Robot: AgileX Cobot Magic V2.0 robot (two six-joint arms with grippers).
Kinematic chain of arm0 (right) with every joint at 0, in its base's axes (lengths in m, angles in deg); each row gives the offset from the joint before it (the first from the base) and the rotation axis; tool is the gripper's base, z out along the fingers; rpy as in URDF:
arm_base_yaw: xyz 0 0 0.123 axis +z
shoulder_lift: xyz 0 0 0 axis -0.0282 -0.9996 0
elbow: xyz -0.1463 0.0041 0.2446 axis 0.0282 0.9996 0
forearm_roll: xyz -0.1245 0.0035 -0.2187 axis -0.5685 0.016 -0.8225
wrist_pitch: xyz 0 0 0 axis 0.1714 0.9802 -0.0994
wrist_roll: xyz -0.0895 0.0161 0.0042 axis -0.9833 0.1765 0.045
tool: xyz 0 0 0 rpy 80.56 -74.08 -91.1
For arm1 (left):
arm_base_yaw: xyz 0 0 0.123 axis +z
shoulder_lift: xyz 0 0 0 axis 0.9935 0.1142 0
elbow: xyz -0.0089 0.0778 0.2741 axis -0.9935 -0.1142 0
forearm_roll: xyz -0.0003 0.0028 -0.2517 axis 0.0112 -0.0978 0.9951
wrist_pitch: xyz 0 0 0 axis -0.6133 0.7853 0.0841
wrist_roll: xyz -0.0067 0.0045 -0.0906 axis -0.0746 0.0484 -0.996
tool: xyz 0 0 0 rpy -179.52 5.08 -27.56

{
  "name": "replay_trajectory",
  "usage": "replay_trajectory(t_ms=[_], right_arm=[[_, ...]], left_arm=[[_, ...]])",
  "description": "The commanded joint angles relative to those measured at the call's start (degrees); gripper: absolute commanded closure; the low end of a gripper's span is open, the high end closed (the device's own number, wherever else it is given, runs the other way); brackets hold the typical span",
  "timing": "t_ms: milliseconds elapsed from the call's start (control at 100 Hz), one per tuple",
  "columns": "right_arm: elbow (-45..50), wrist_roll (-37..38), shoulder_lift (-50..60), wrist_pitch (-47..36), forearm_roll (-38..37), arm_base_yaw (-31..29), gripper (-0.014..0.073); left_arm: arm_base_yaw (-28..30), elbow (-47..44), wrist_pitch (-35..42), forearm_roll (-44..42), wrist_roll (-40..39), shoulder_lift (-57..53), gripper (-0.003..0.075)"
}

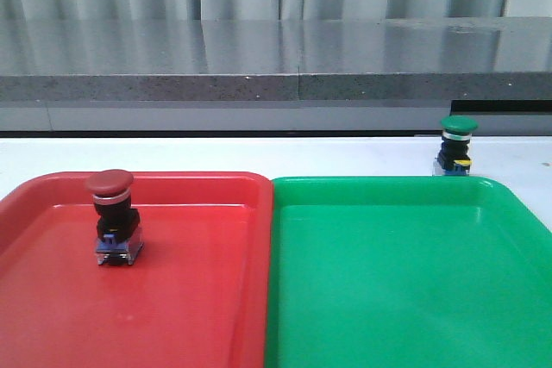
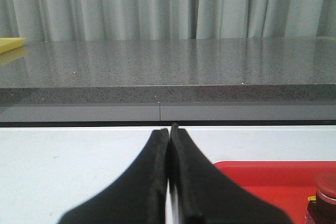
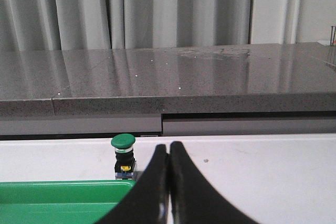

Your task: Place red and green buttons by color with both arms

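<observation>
The red button stands upright inside the red tray, toward its far left part; its cap edge also shows in the left wrist view. The green button stands upright on the white table just beyond the far right rim of the green tray; it also shows in the right wrist view. My left gripper is shut and empty, over the white table left of the red tray. My right gripper is shut and empty, right of the green button. Neither arm shows in the front view.
The two trays lie side by side, rims touching at the middle. A grey stone ledge runs along the back of the white table, with curtains behind it. A yellow object lies on the ledge at far left.
</observation>
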Motion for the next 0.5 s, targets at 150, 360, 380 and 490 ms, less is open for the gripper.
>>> replay_trajectory(t_ms=[150, 360, 380, 490], right_arm=[[-14.45, -0.14, -3.78, 10.59, -1.59, -0.24, 0.0658], [-28.53, -0.14, -17.11, 19.45, -2.3, -0.24, 0.0658], [-29.37, -0.14, -18.49, 20.36, -2.3, -0.24, 0.0658], [-35.66, -0.08, -26.23, 25.11, -2.3, -0.24, 0.0658]], left_arm=[[0.12, -0.59, 4.34, 0.43, 0.03, -1.24, 0.0741], [0.12, -0.59, 4.34, 0.43, 0.03, -1.24, 0.0741], [0.12, -0.59, 4.34, 0.43, 0.03, -1.24, 0.0741], [0.12, -0.59, 4.34, 0.43, 0.03, -1.24, 0.0741]])
